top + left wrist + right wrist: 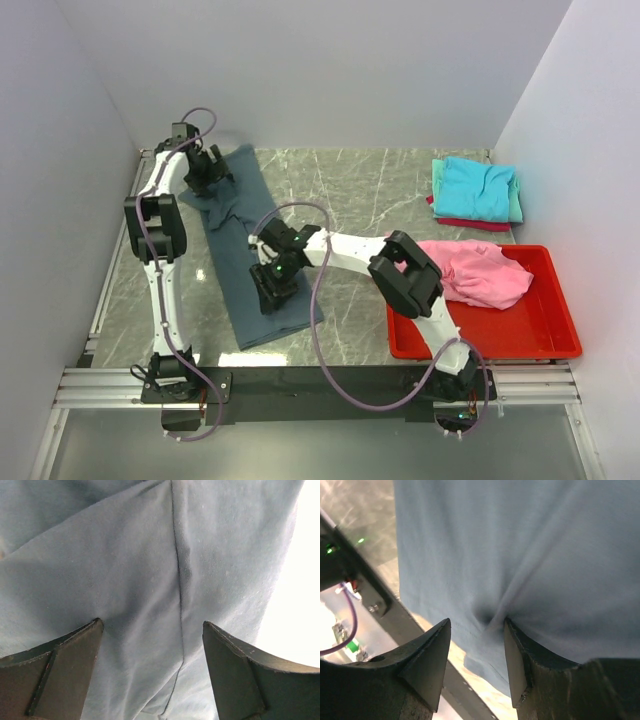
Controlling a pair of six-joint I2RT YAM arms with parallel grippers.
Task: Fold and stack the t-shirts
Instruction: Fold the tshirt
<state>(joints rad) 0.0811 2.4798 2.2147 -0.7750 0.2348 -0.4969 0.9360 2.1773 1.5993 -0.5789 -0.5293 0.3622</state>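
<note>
A dark slate blue-grey t-shirt (pixel 232 255) lies as a long strip down the left of the marble table. My left gripper (pixel 207 172) hovers over its far end. In the left wrist view the left gripper (pixel 150 622) is wide open, with the shirt (pixel 150 555) and a seam below it. My right gripper (pixel 272 290) is on the shirt's near end. The right wrist view shows the right gripper (pixel 477 622) open, one fingertip (pixel 512 635) pressing a pucker into the shirt (pixel 520 545). A pink t-shirt (pixel 475 272) lies crumpled in the red bin. Folded turquoise, mint and red t-shirts (pixel 476 188) are stacked at the back right.
The red plastic bin (pixel 530 320) stands at the near right of the table. White walls close in the left, back and right sides. A black rail (pixel 405 625) runs along the table's near edge, just past the shirt's hem.
</note>
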